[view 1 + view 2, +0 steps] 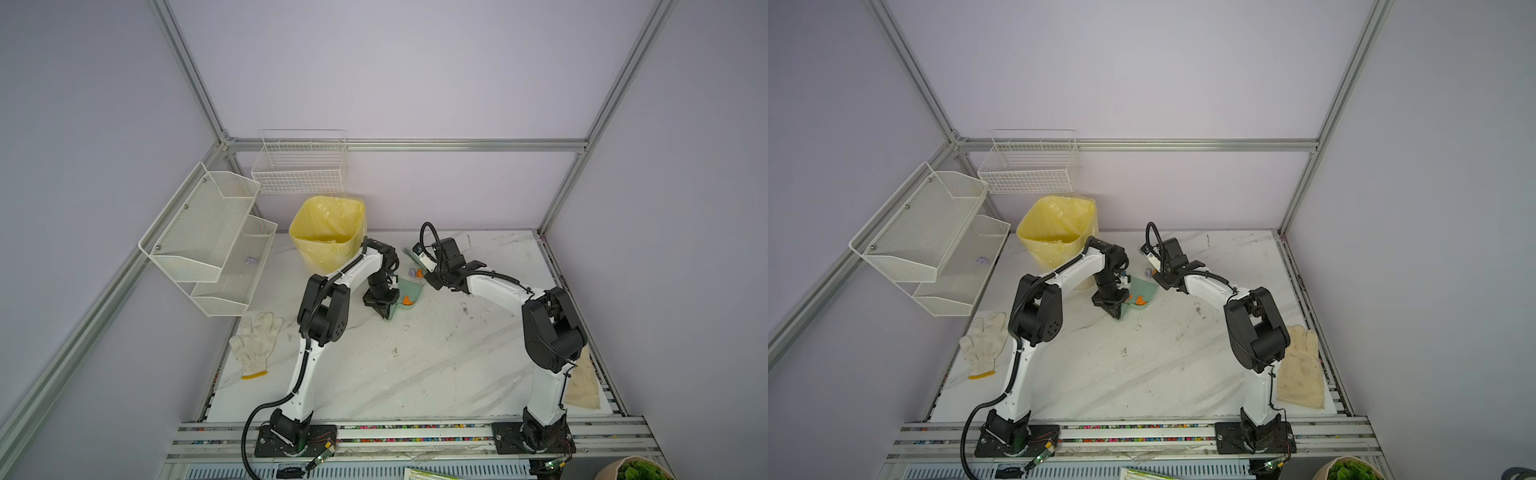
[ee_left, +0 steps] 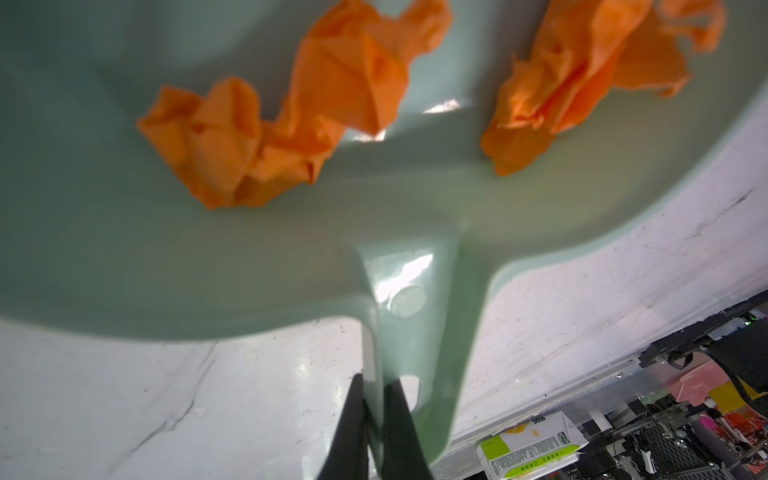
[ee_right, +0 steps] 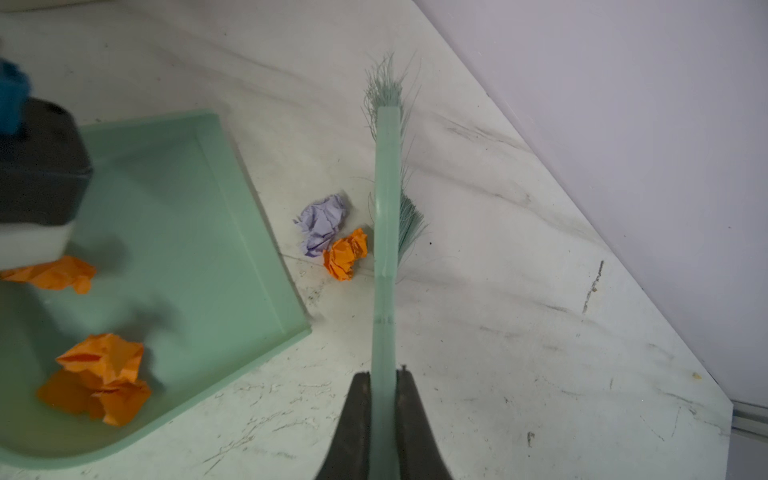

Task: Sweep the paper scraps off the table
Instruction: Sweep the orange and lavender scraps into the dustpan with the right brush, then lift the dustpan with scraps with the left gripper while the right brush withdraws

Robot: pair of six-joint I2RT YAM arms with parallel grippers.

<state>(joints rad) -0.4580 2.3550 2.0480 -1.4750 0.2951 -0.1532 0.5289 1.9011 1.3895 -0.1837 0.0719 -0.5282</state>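
Table (image 1: 415, 365) of veined white marble carries everything; yellow-lined bin (image 1: 328, 232) stands at its far left corner; green dustpan (image 3: 174, 216) rests near the middle of the far edge, its handle clamped in the left gripper (image 2: 374, 424); green brush (image 3: 386, 199), pinched by its handle in the right gripper (image 3: 384, 415), reaches just beside the pan's open lip. Of the paper scraps (image 3: 104, 374), orange wads lie inside the dustpan; one lilac wad (image 3: 322, 224) and one orange wad (image 3: 345, 253), touching each other, sit on the table between lip and brush.
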